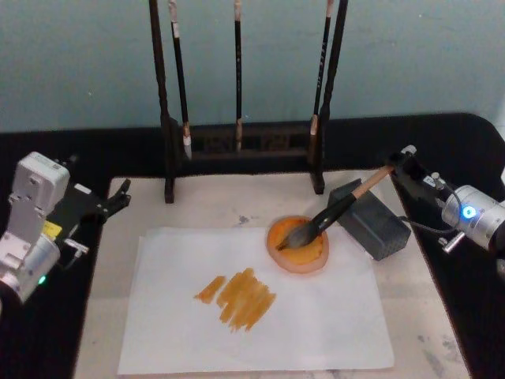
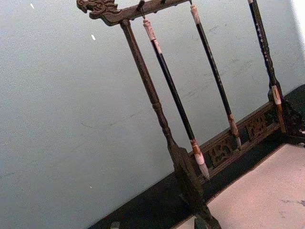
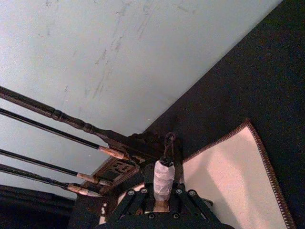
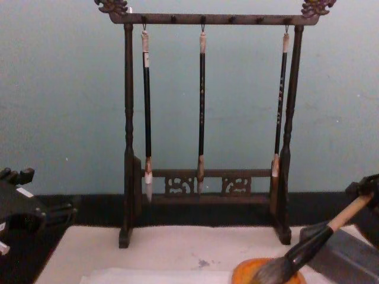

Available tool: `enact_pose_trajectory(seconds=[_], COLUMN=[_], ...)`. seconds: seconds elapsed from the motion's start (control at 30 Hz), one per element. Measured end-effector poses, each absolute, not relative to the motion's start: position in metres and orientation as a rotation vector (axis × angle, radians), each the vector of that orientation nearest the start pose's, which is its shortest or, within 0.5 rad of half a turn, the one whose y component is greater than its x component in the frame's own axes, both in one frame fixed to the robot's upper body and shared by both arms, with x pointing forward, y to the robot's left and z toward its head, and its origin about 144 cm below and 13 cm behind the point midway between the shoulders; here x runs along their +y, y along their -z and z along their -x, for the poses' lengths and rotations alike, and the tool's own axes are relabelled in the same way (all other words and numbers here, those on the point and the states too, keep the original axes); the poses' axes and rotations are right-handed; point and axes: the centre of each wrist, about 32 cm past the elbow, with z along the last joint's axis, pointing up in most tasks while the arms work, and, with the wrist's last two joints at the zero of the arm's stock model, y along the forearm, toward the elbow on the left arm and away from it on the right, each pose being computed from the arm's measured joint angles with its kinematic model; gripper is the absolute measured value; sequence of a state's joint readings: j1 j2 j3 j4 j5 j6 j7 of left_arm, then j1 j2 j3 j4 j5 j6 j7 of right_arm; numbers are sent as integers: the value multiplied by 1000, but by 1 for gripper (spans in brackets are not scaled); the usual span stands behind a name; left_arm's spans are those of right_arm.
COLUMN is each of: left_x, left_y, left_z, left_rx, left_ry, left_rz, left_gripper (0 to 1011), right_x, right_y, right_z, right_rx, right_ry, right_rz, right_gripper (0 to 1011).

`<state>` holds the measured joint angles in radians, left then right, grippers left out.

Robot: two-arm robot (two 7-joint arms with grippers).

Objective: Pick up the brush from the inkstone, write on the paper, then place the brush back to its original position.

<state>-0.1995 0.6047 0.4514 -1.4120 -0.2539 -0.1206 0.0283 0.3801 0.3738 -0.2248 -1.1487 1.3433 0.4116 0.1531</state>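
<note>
Right pincer (image 1: 398, 164) clenched on brush (image 1: 339, 207), tuft in dish (image 1: 316, 267) beside block (image 1: 379, 225); left pincer (image 1: 118, 199) released.

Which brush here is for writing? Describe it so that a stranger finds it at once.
In front of the wooden rack sits an orange dish. The brush leans with its bushy tuft in that dish, its handle end in the right gripper. Unlike the three thin hanging brushes, it is thick and tan-handled.

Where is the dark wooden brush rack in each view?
Head view: dark wooden brush rack, top centre.
Left wrist view: rack slants across the middle.
Right wrist view: rack at lower left.
Chest view: rack upright, centre.
Shared landmark: cream mat under its feet.
</note>
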Motion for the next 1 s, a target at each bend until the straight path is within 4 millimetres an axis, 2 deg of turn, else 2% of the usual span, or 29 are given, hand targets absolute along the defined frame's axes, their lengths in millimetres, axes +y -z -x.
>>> enact_pose_trajectory(seconds=[0.6, 0.8, 0.83, 0.87, 1.0], left_x=[310, 310, 310, 310, 310], left_y=[-1140, -1140, -1140, -1140, -1140], left_z=[-489, -489, -489, -489, -489], left_rx=[-285, -285, -285, -285, -285], left_ry=[-1248, -1248, -1248, -1248, -1248], left_rz=[-304, -304, -304, -304, -304], left_gripper=[1010, 1010, 1010, 1010, 1010], right_x=[-320, -320, -320, -320, -320], right_y=[-1153, -1153, -1153, -1153, -1153], right_z=[-556, -556, -556, -556, -556], right_rx=[1018, 1017, 1017, 1017, 1017], right_ry=[1100, 1100, 1100, 1100, 1100], right_rz=[-392, -392, -392, -392, -392], right_gripper=[160, 351, 351, 412, 535])
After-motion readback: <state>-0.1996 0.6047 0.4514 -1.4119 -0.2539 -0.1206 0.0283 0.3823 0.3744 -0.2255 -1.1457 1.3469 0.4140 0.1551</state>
